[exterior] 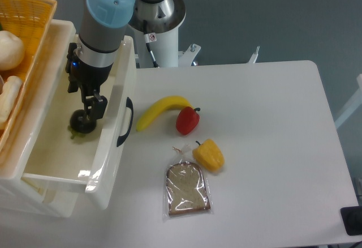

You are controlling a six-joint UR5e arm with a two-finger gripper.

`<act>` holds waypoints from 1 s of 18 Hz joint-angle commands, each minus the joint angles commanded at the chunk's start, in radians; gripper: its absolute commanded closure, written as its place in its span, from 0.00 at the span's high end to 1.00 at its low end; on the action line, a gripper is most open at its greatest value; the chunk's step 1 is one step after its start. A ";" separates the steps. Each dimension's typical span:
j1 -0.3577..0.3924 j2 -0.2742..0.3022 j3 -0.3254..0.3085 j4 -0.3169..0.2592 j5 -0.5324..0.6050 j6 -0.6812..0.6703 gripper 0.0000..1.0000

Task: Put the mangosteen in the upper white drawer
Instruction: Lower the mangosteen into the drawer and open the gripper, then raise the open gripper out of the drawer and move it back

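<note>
The arm's two-finger gripper (90,114) hovered open above the small glossy black-purple mangosteen (82,123) low inside the deep white plastic drawer (111,146) at left, beside a yellow wicker basket (28,16).

Black gripper (87,112) on a grey, blue-capped arm (104,16). Below its fingertips, glossy black-purple mangosteen (82,124), green at its base, inside white drawer (62,157), black-handled. Right of gripper: yellow banana (161,110), red pepper (187,120), yellow pepper (208,155), brown bread (187,188) in clear wrap. Left: yellow wicker basket (28,16).
</note>
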 joint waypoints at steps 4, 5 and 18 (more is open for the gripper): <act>0.023 0.003 0.027 -0.002 -0.037 -0.018 1.00; 0.046 0.006 0.046 -0.002 -0.037 -0.040 1.00; 0.366 -0.064 0.130 0.060 -0.022 0.069 1.00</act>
